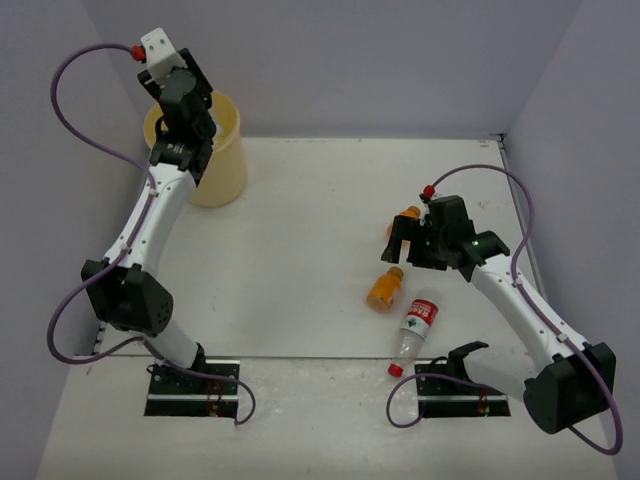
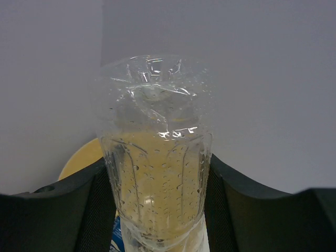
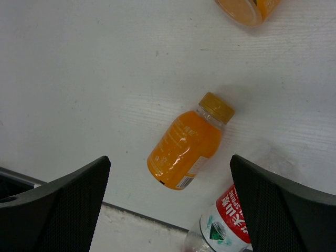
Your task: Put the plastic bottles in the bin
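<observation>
Hanging over the bin at the bench's far left, one clear unlabelled bottle sits pinched in the left hand, whose fingers are partly closed on it. Three bottles lie at the right: a nearer orange bottle, a farther orange bottle and a red-white labelled bottle, its cap at the near edge. Bare bench spreads between bin and bottles. The right hand hovers spread wide and empty above the nearer orange bottle.
</observation>
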Action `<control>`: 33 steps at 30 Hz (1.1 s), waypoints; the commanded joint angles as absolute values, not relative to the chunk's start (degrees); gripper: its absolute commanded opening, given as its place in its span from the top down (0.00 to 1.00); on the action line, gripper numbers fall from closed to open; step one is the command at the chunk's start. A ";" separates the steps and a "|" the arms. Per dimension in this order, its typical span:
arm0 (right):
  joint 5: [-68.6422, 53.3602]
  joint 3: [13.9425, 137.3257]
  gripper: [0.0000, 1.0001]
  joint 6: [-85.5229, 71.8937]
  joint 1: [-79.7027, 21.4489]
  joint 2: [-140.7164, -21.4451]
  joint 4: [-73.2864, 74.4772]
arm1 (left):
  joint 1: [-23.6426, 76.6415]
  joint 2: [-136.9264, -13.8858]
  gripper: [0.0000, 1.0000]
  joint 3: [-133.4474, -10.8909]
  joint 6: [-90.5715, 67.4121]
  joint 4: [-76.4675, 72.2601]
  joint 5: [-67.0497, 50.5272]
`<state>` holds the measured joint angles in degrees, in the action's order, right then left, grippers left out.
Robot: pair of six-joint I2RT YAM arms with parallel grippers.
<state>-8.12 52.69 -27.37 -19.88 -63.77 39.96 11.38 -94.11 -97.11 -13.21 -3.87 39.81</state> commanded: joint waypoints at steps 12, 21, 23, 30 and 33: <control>-8.67 47.95 0.01 -33.36 -24.38 -68.37 41.27 | 5.63 -110.54 0.00 -112.16 -11.12 -0.57 47.63; -3.93 47.37 0.01 -38.64 -28.49 -71.56 40.16 | 5.62 -101.96 0.00 -111.09 -14.32 7.42 32.48; -0.78 46.92 0.01 -40.71 -29.36 -72.69 40.14 | 5.62 -97.21 0.00 -108.05 -16.88 8.53 28.44; 0.78 42.32 0.01 -47.31 -29.92 -73.28 32.01 | 5.75 -82.29 0.00 -91.53 -25.20 8.74 9.76; 0.08 40.97 0.01 -48.16 -30.06 -74.59 27.44 | 6.60 -77.50 0.00 -81.48 -28.13 7.13 -3.24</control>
<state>-0.97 42.37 -43.99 -29.59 -73.21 35.43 6.02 -81.12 -91.88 -22.23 7.36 16.09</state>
